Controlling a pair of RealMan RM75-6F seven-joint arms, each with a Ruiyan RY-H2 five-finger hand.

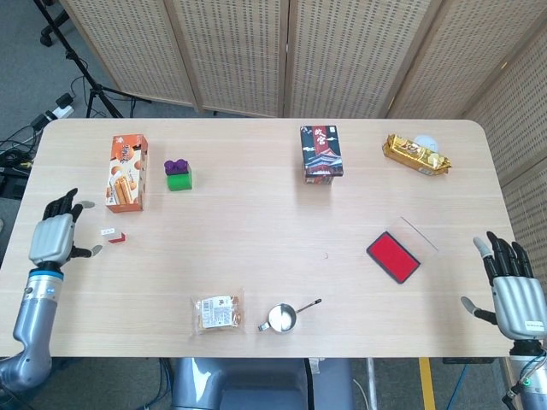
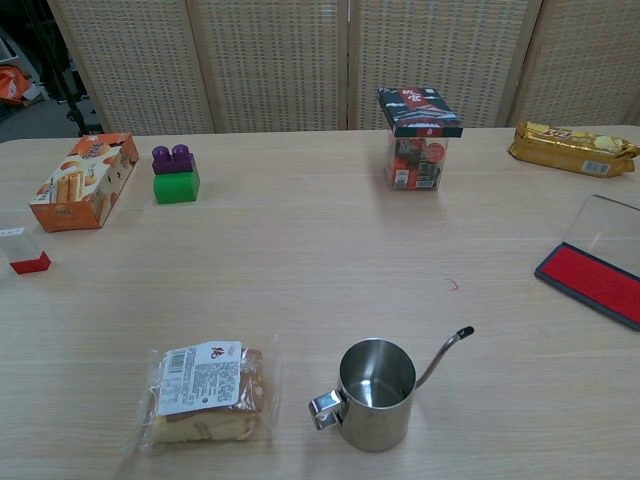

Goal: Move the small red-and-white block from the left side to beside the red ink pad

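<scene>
The small red-and-white block (image 1: 113,235) lies on the table at the left, just below the orange snack box; the chest view shows the block (image 2: 24,250) at its left edge. My left hand (image 1: 58,231) hovers open a short way to the left of it, fingers spread, not touching. The red ink pad (image 1: 393,256) with its clear lid open lies at the right; in the chest view the ink pad (image 2: 595,279) sits at the right edge. My right hand (image 1: 511,278) is open at the table's right edge, apart from the pad.
An orange snack box (image 1: 126,172) and a green-and-purple toy brick (image 1: 178,174) stand behind the block. A dark box (image 1: 321,152) and a gold packet (image 1: 415,154) sit at the back right. A wrapped bread (image 1: 218,312) and a small steel pitcher (image 1: 281,317) lie near the front edge.
</scene>
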